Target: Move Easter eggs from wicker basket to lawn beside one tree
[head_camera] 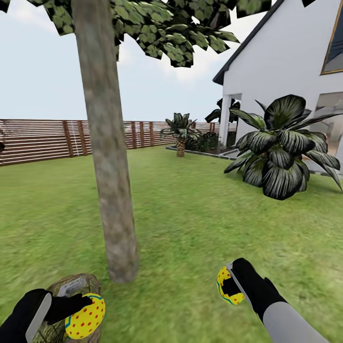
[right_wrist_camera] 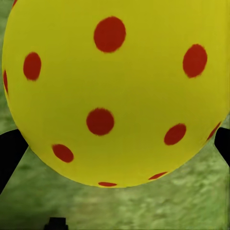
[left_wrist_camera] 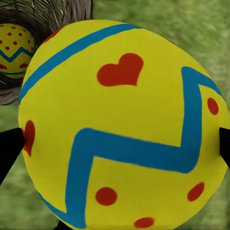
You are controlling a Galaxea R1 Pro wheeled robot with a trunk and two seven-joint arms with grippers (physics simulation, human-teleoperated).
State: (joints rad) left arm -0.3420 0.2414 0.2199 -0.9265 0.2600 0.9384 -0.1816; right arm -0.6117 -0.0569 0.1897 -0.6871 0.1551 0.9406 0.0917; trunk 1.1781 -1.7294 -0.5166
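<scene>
the left wrist view alone showed a third egg [left_wrist_camera: 14,50] inside the wicker basket [left_wrist_camera: 52,14] — beside the tree [head_camera: 107,157], each gripper — left gripper [head_camera: 71,305], right gripper [head_camera: 233,286] — clamped an egg.

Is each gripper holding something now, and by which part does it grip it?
Yes. The left gripper holds one egg and the right gripper holds another egg, each pinched across its opposite sides.

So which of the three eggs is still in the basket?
The small egg seen in the left wrist view, lying inside the wicker basket. The other two are held: one in the left gripper, one in the right gripper.
</scene>
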